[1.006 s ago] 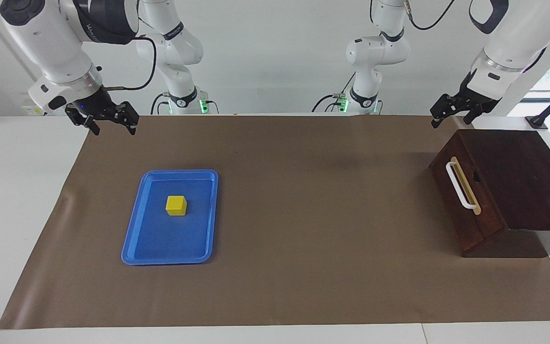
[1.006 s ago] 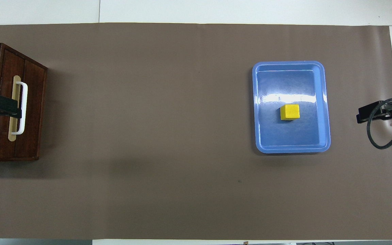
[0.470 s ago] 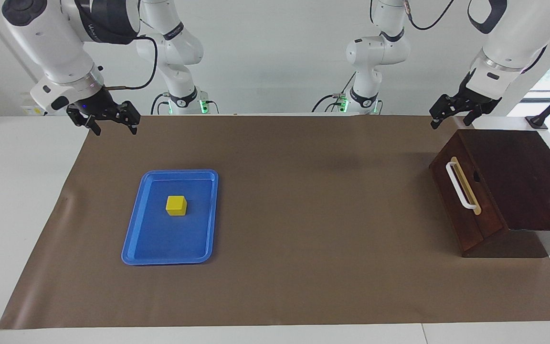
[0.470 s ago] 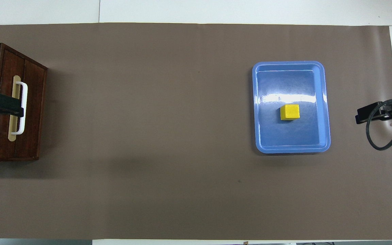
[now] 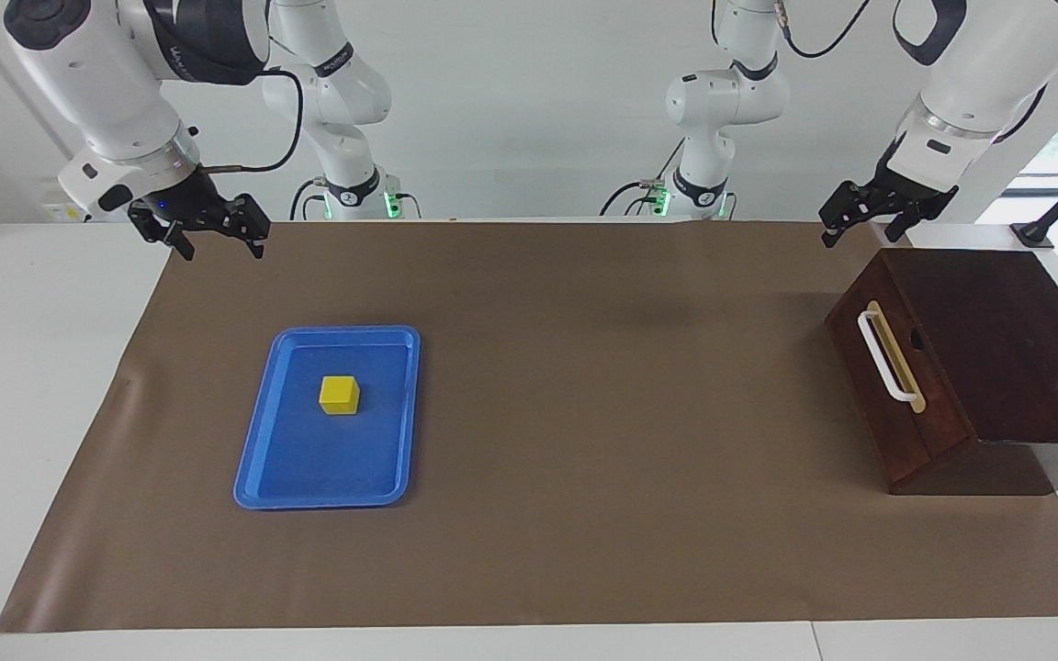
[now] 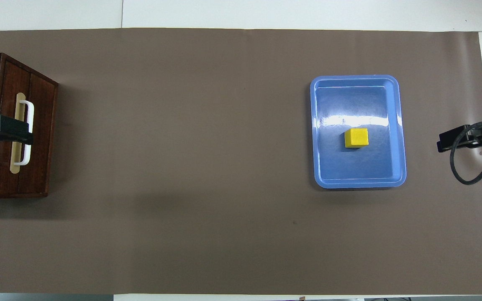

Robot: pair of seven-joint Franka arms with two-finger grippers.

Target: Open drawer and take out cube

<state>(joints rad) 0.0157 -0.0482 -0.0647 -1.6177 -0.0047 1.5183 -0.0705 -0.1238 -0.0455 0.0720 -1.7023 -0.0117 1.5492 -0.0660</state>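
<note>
Left tool [image 5: 860,217] hangs in the air over the tabletop's [image 5: 584,413] edge nearest the robots, just above the box's [image 5: 997,349] top corner, fingers [image 5: 830,235] apart, nothing between them. From overhead my left tool [image 6: 11,131] covers the white handle [image 6: 25,133], but the facing view shows it raised and not touching. Drawer [image 5: 896,386] sits shut in the dark box at the left arm's end. Right tool [image 5: 212,237] waits w/ fingers spread, empty, over the brown mat's [image 6: 182,167] edge at the right arm's end. Yellow cube [image 5: 339,395] rests in the blue tray [image 5: 258,477], well apart from the drawer, approx. mid-tray and clear of the rim.
</note>
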